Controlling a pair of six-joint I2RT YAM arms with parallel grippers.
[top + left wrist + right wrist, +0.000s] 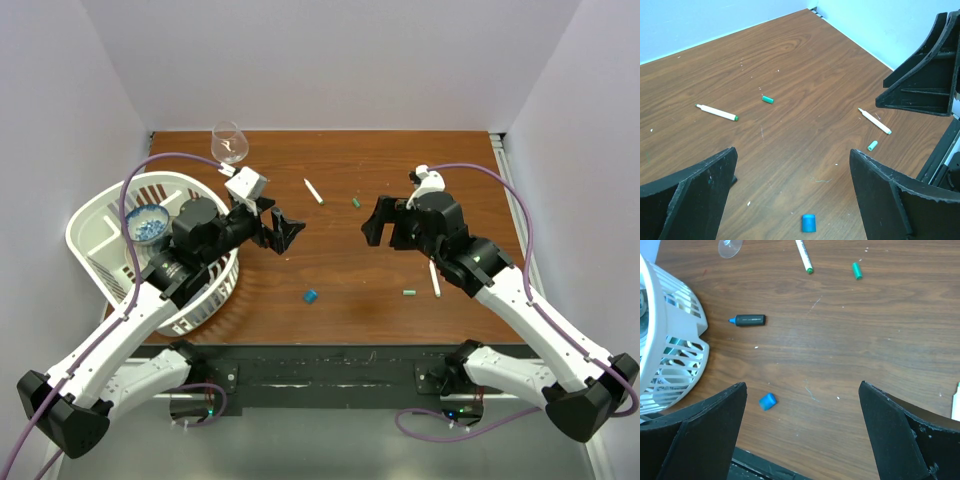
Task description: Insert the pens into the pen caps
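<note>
1. Grippers: the left gripper [283, 230] and right gripper [371, 227] hover beyond the blue cap [311, 296], jaws spread wide and empty.
2. Task things: one pen [314, 191] and a green cap [355, 202] lie well beyond the blue cap. The second pen [435, 278] and second green cap [409, 293] lie beside it, toward the right arm [520, 300].
3. Risk: thin pens may roll or slip from the broad fingers, and a misaligned tip would likely shove a loose cap away.
4. Hidden: the second pen is partly under the right arm. A black marker [750, 320] shows fully only in the right wrist view. Which way the caps open is too small to tell.

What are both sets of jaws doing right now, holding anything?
Left gripper: open, holding nothing.
Right gripper: open, holding nothing.
</note>
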